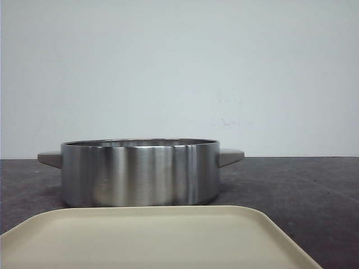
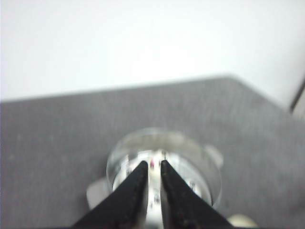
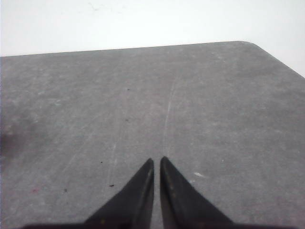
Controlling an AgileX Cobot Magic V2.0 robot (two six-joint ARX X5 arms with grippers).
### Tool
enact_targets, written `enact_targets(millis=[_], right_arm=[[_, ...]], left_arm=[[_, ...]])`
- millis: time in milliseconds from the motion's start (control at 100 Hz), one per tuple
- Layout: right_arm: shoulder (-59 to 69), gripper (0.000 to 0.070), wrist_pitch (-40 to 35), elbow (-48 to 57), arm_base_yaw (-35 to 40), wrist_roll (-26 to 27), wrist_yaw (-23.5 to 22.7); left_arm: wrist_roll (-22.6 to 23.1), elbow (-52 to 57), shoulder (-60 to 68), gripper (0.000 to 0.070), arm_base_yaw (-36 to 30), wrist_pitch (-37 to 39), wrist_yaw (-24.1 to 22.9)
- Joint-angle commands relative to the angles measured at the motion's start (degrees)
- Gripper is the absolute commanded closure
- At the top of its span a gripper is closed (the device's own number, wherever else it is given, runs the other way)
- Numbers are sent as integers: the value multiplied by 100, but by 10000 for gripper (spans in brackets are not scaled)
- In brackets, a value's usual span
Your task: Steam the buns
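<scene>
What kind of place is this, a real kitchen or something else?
Probably a test bench rather than a kitchen: a steel pot and a beige tray sit alone on a dark grey table against a bare white wall, with no stove or sink in view.

brushed steel pot (image 1: 140, 172), round, low, upright on the dark table (image 1: 314, 190), open top, a flat handle on each side. inside hidden from front; blurred in left wrist view (image 2: 190, 152), contents unclear. beige tray (image 1: 151, 238) just in front of it.
</scene>
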Motion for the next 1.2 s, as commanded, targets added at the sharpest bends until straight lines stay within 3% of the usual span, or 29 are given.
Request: enact_targets(millis=[0,170,400,600,830,1010,1190], right_arm=[[-13,675,68,-15,-7,55,4],[-13,675,68,-15,-7,57,4],[-13,675,70,-15,-7,57,4],[-13,675,68,-15,-7,57,4],[-13,675,68,-15,-7,57,4],[-13,675,68,-15,-7,57,4],[-13,675,68,-15,-7,57,4]], left_arm=[[-55,-396,-116,700,258,485,354],[-278,-2052,-800,700,1032,2245,1222],[-415,-3840,-1628,700,1746,3077,1268],[-553,-4769,-1838,700,2312,3344,1248],[-238,-5370,-1840,700,2726,3615,332],[411,-5368,-1976,700,3036,3270,249],[621,-5368,-2369,700,3294,2664,245]])
